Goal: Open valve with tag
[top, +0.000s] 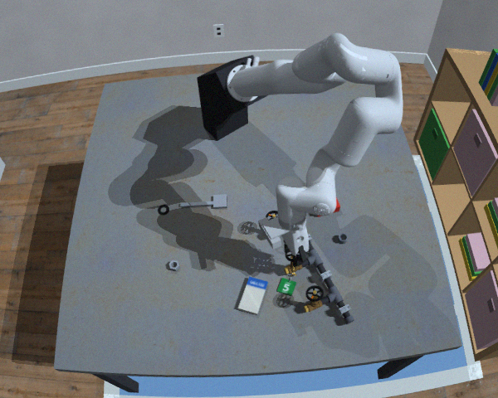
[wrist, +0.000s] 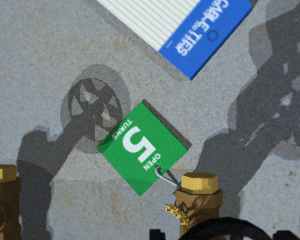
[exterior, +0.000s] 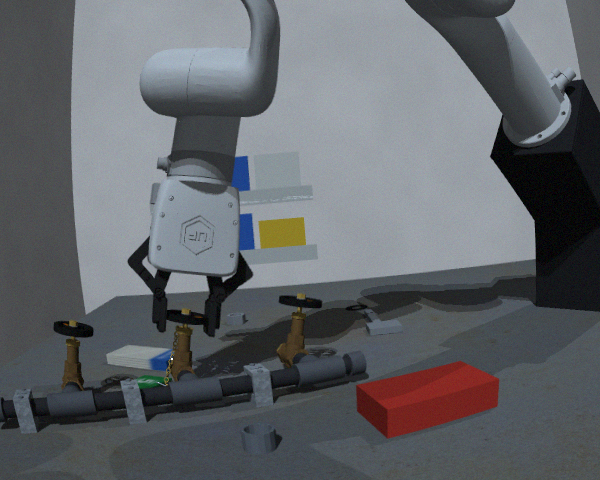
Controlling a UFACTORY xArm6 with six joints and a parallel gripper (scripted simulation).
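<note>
A grey pipe [exterior: 176,390] carries three brass valves with black handwheels. My gripper [exterior: 185,317] is shut on the handwheel of the middle valve [exterior: 182,351], one finger on each side of the wheel. A chain hangs from this valve to a green tag [wrist: 141,147] that reads "OPEN 5 TURNS"; the tag also shows in the top view [top: 285,286]. The left valve [exterior: 73,351] and the right valve [exterior: 296,330] stand free. In the top view my gripper [top: 300,252] is over the pipe [top: 326,283]. The wrist view shows the middle valve's brass body [wrist: 199,202] at the bottom edge.
A white and blue box of cable ties [top: 252,294] lies beside the tag. A red block [exterior: 427,396] lies right of the pipe. A grey pipe cap [exterior: 260,439] stands in front of it. A nut [top: 171,264], a black ring [top: 163,206] and a grey scraper [top: 206,201] lie further off.
</note>
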